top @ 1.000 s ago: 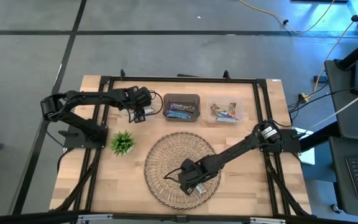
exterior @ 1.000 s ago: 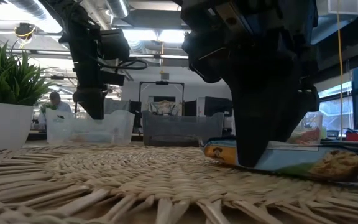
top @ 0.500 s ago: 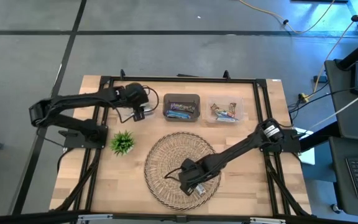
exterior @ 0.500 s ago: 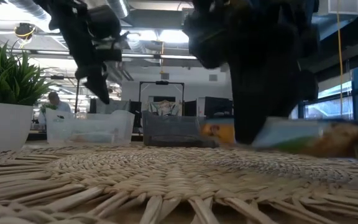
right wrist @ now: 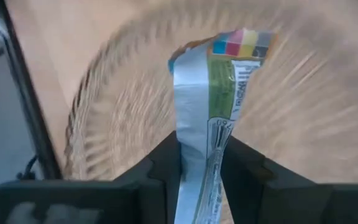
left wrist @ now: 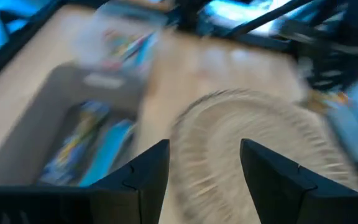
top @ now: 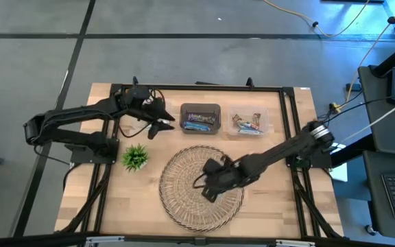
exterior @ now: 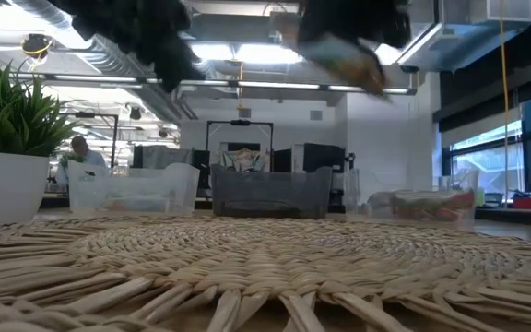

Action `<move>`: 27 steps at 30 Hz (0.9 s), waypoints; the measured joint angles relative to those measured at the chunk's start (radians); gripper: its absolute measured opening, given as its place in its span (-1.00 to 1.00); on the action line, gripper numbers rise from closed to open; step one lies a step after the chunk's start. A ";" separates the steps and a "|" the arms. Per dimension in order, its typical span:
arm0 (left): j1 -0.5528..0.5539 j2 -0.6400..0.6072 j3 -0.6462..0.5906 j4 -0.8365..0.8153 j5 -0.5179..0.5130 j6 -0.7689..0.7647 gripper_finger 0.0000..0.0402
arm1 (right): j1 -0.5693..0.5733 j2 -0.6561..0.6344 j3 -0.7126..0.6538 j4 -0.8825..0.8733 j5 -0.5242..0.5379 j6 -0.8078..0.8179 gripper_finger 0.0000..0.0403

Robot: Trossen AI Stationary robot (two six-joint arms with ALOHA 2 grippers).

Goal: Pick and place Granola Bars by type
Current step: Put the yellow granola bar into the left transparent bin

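My right gripper [right wrist: 199,163] clamps one granola bar [right wrist: 211,118], long axis projecting forward, above the wicker tray [top: 184,206]; a clear bin [top: 266,122] lies beyond, while my left gripper [left wrist: 204,163] hangs open.

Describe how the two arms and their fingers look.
Both are slim black jointed arms. The left arm trails thin black cables near its wrist; the right arm has a pale band at one joint. The left fingers and right fingers are dark, flat and angular.

Three bins stand at the back of the counter: one dark bin [top: 200,118] between two clear bins [top: 248,122], the dark and right-hand ones holding several bars too bunched to count. There is one wicker tray [top: 184,195], one plant [top: 136,157], and one bar [right wrist: 211,112] pinched in the right tool [right wrist: 201,152].
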State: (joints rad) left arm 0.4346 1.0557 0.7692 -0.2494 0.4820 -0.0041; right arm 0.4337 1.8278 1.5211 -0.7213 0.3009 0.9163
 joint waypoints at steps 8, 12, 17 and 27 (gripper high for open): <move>-0.179 0.049 0.000 0.284 0.058 -0.064 -0.08 | -0.034 -0.247 0.000 0.059 0.359 -0.312 -0.48; -0.302 0.118 0.000 0.509 -0.063 -0.063 -0.08 | -0.045 -0.308 0.001 0.197 0.466 -0.501 -0.48; -0.403 0.226 0.000 0.769 -0.290 -0.062 -0.08 | -0.060 -0.315 0.001 0.455 0.446 -0.780 -0.48; -0.459 0.344 0.000 0.882 -0.395 -0.062 -0.08 | -0.105 -0.317 0.000 0.572 0.343 -0.964 -0.48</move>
State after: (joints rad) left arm -0.0244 1.3997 0.7696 0.6329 0.0870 -0.0658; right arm 0.3284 1.5112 1.5209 -0.1492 0.6442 -0.0475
